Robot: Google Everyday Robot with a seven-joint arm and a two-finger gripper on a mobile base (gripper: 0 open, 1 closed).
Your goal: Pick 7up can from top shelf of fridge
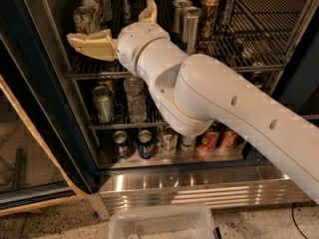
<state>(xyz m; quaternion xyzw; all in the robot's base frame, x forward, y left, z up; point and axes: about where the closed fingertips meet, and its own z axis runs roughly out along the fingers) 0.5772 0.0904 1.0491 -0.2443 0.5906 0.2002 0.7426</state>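
Open gripper at the top shelf's left end, 7up can not held.

The gripper (110, 19) reaches into the fridge (199, 185) over the left part of the top shelf (264, 29), its two cream fingers spread wide: one points left along the shelf's front edge, the other points up toward the back. The 7up can (83, 19) stands upright near the shelf's front-left corner, just behind the left-pointing finger; whether they touch cannot be told. Slim silver cans (192, 24) stand to the right of the wrist. A water bottle (134, 98) stands on the rack below.
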